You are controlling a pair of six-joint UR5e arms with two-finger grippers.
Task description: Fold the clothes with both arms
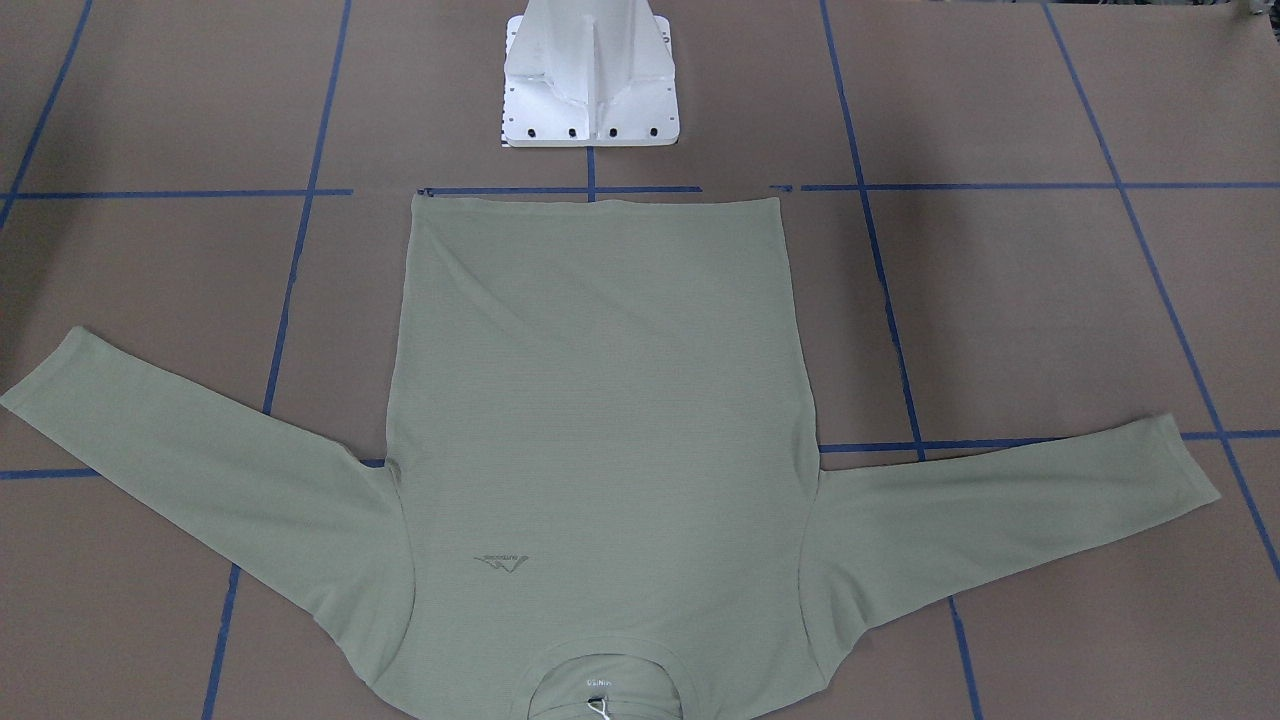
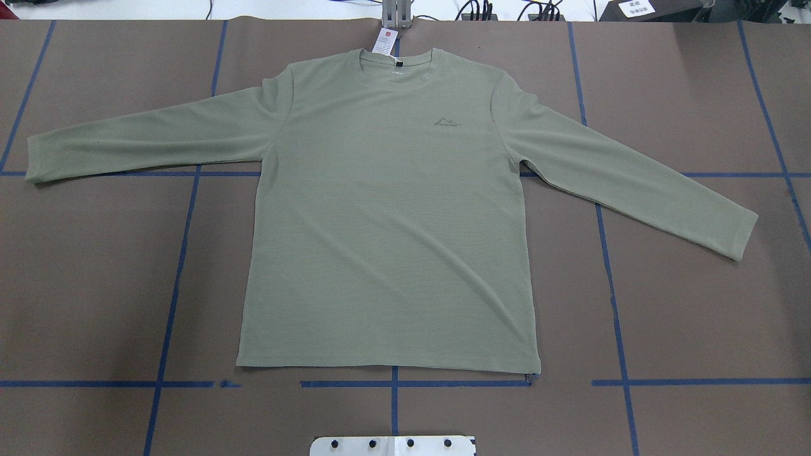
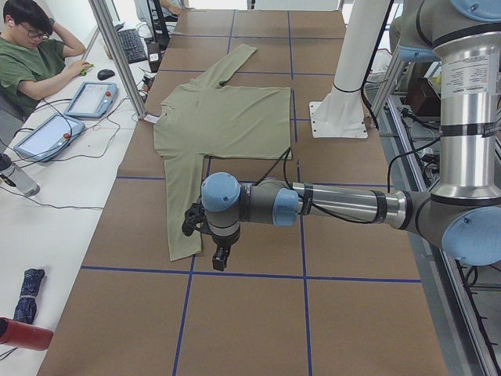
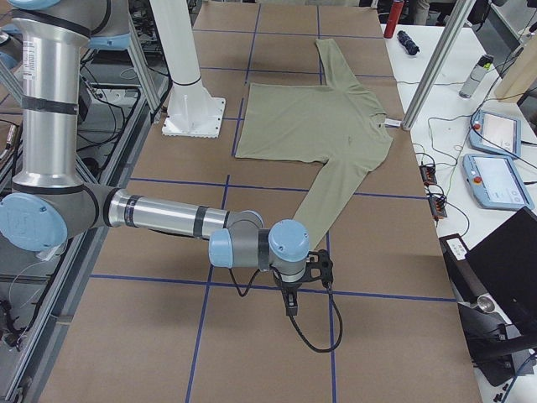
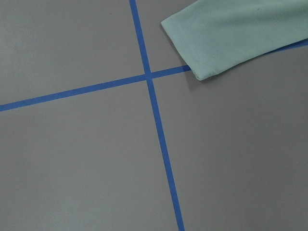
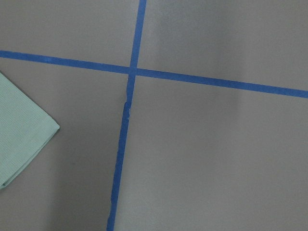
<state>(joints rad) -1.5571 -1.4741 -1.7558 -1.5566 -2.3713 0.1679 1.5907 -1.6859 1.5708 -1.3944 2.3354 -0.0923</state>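
Observation:
The sage-green long-sleeved shirt (image 2: 386,221) lies flat and face up on the brown table, both sleeves spread out; it also shows in the front view (image 1: 600,400). Its white hang tag (image 2: 384,42) is at the collar. My left gripper (image 3: 220,258) hangs above the table beside the near sleeve's cuff (image 3: 184,247); that cuff shows in the left wrist view (image 5: 216,38). My right gripper (image 4: 289,302) hangs just past the other sleeve's cuff (image 4: 310,239), seen in the right wrist view (image 6: 19,139). I cannot tell whether either gripper is open or shut.
The white base pedestal (image 1: 590,80) stands near the shirt's hem. Blue tape lines (image 2: 393,384) grid the table. An operator (image 3: 31,55) sits at a side desk with teach pendants (image 3: 90,98). More pendants (image 4: 495,180) lie on the other side's desk.

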